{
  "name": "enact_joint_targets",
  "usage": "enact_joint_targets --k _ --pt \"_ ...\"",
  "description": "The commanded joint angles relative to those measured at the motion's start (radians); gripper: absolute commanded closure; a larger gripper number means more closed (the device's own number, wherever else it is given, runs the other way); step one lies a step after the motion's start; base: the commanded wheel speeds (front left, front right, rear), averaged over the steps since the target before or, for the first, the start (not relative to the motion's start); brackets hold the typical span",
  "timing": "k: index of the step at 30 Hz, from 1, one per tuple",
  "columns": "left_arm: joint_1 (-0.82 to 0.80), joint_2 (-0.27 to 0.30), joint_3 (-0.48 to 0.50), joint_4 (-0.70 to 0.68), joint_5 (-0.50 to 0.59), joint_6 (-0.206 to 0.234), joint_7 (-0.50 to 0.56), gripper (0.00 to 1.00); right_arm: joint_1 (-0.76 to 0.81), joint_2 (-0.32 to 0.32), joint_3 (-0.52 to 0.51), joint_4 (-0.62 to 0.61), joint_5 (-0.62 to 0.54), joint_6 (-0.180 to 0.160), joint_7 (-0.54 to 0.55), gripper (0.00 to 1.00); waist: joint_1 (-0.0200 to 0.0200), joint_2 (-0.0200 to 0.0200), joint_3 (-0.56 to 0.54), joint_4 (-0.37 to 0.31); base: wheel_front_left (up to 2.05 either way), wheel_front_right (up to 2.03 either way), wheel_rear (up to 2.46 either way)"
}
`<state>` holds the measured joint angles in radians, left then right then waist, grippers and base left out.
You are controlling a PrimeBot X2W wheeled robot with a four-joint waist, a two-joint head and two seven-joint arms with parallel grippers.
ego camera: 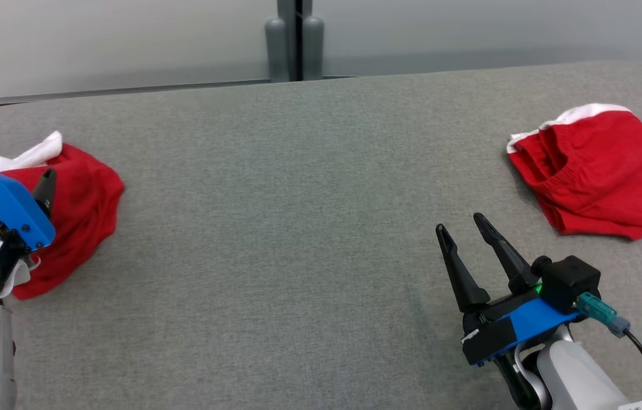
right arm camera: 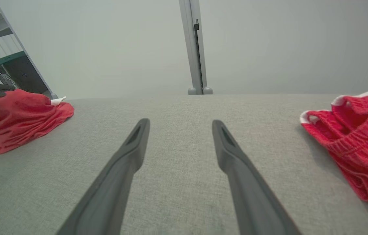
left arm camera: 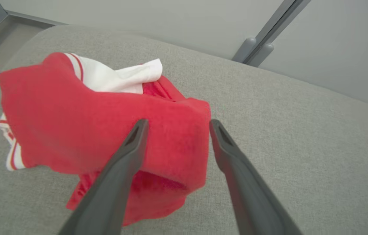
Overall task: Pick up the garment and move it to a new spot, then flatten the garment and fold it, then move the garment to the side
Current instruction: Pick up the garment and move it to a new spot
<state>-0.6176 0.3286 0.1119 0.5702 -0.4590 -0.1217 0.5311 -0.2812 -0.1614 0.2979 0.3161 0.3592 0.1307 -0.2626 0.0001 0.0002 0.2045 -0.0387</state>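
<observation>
Left gripper (left arm camera: 178,123) released, fingers spread at the crumpled red garment (ego camera: 79,199) on the table's (ego camera: 298,199) left edge. Can't tell if they touch it. Right gripper (ego camera: 459,223) released too, over table, lower right. Second garment (ego camera: 594,171) lies flatter, far right.

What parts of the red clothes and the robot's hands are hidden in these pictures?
- Head view: the blue mount covers part of the left garment.
- Right wrist view: the picture's edge cuts off the right garment.
- Left wrist view: unclear whether the left gripper touches the cloth.
</observation>
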Motion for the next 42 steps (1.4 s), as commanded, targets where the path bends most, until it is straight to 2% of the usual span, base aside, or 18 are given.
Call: enact_joint_targets --k 1,3,12,13,16,22,28,35,42 --pt "-0.016 0.005 -0.002 0.027 -0.001 0.009 0.017 0.0 -0.016 -0.002 0.003 -0.004 0.007 0.0 -0.003 0.0 -0.0001 -0.0002 0.004 -0.016 0.0 0.0 0.0" --pt "-0.035 0.028 -0.003 0.077 0.001 0.013 0.046 0.0 -0.026 -0.003 0.01 -0.003 0.008 0.0 -0.003 0.0 -0.0001 -0.0002 0.016 -0.038 0.0 0.0 0.0" --pt "-0.033 0.063 -0.035 0.29 0.022 0.024 0.125 0.0 -0.049 -0.003 0.03 -0.002 0.021 0.0 -0.003 0.0 -0.0001 -0.0002 0.051 -0.102 0.0 0.0 0.0" --pt "-0.034 0.064 -0.04 0.306 0.022 0.023 0.126 0.07 -0.049 -0.003 0.029 -0.001 0.021 0.0 -0.003 0.0 -0.0001 -0.0002 0.051 -0.104 0.0 0.0 0.0" --pt "-0.043 0.072 -0.048 0.336 0.028 0.019 0.101 1.0 -0.046 -0.004 0.028 0.005 0.021 0.0 -0.003 0.0 -0.0001 -0.0002 0.046 -0.105 0.0 0.0 0.0" --pt "-0.065 0.081 -0.085 0.354 0.039 0.001 0.029 1.0 -0.033 -0.002 0.033 0.012 0.022 0.0 -0.003 0.0 -0.0001 -0.0002 0.006 -0.088 0.0 0.0 0.0" --pt "-0.087 0.078 -0.19 0.285 0.059 -0.012 -0.034 1.0 -0.007 -0.005 0.035 0.024 0.025 0.0 -0.003 0.0 -0.0001 -0.0002 -0.07 -0.063 0.0 0.0 0.0" --pt "-0.08 0.073 -0.354 0.079 0.002 -0.009 -0.064 1.0 0.028 -0.003 0.018 0.029 0.03 0.0 -0.003 0.0 -0.0001 -0.0002 -0.155 -0.056 0.0 0.0 0.0" --pt "-0.022 0.041 -0.445 -0.156 -0.053 -0.009 -0.043 1.0 0.052 -0.002 -0.01 0.024 0.028 0.0 -0.003 0.0 -0.0001 -0.0002 -0.193 -0.092 0.0 0.0 0.0"
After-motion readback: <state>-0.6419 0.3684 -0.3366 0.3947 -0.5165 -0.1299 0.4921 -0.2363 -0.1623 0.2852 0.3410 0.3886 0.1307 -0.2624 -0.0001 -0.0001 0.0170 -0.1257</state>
